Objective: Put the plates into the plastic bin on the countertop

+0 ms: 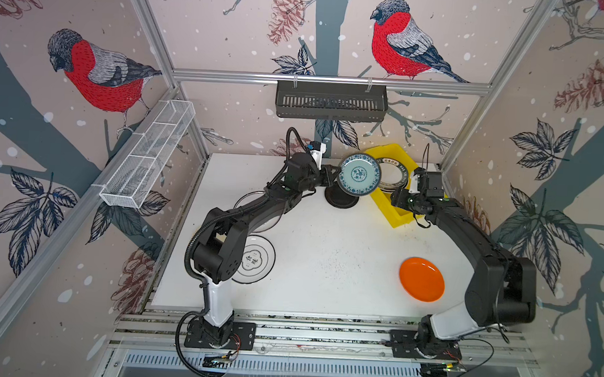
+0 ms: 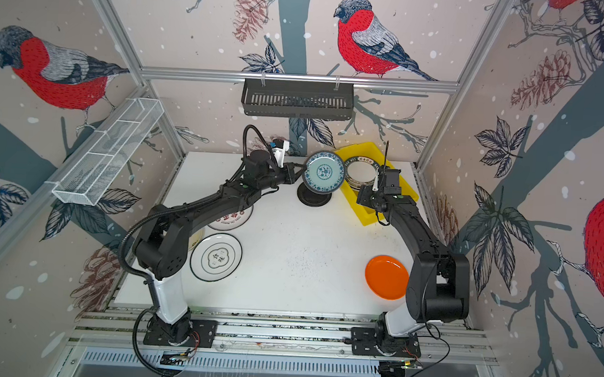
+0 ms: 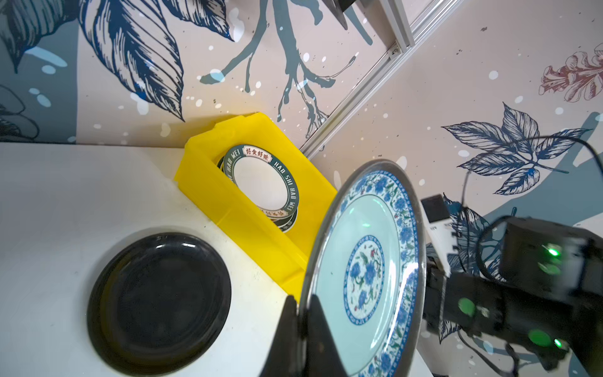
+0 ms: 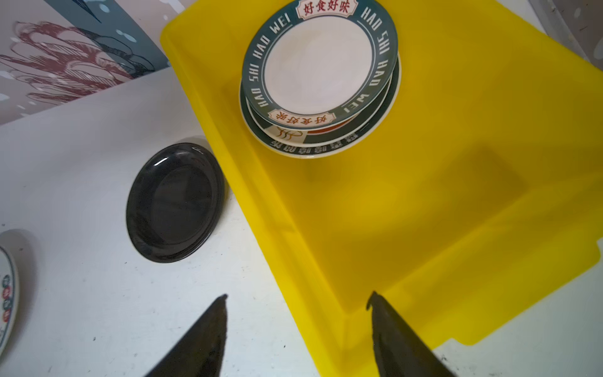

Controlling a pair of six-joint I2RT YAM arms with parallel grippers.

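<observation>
You are holding the teal-patterned plate tilted on edge, just beside the plastic bin's long wall and above the black plate on the worktop. Left fingers are pinching its rim. Right fingers are hanging spread, empty, over the bin's corner. Lettered plates are sitting stacked inside. Transfer step; next, probably: clear the wall, level, release.
</observation>
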